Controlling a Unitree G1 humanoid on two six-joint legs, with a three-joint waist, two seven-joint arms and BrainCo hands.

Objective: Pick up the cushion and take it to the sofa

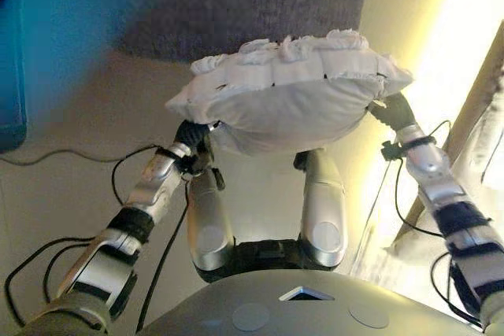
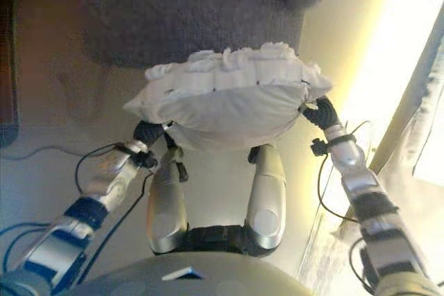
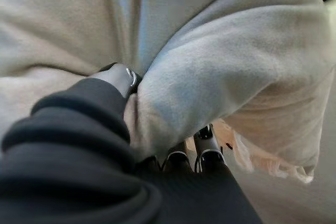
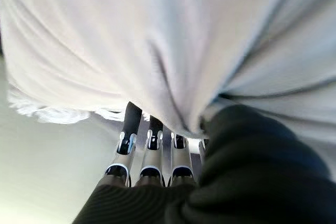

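A white cushion (image 1: 283, 100) with a frilled edge is held up in front of me between both hands, clear of the floor. My left hand (image 1: 193, 135) grips its lower left corner. In the left wrist view the thumb and fingers (image 3: 202, 150) pinch a fold of the cushion's cloth (image 3: 220, 66). My right hand (image 1: 394, 112) holds the right end. In the right wrist view its fingers (image 4: 152, 150) reach under the cushion (image 4: 157, 40), which presses down over the hand. The fingertips of both hands are hidden in the cloth.
A dark grey textured surface (image 1: 236, 5), sofa or rug, lies just beyond the cushion. A blue object (image 1: 24, 53) stands at the left. Black cables (image 1: 47, 155) trail over the pale floor. A brightly lit strip of floor and pale cloth run along the right.
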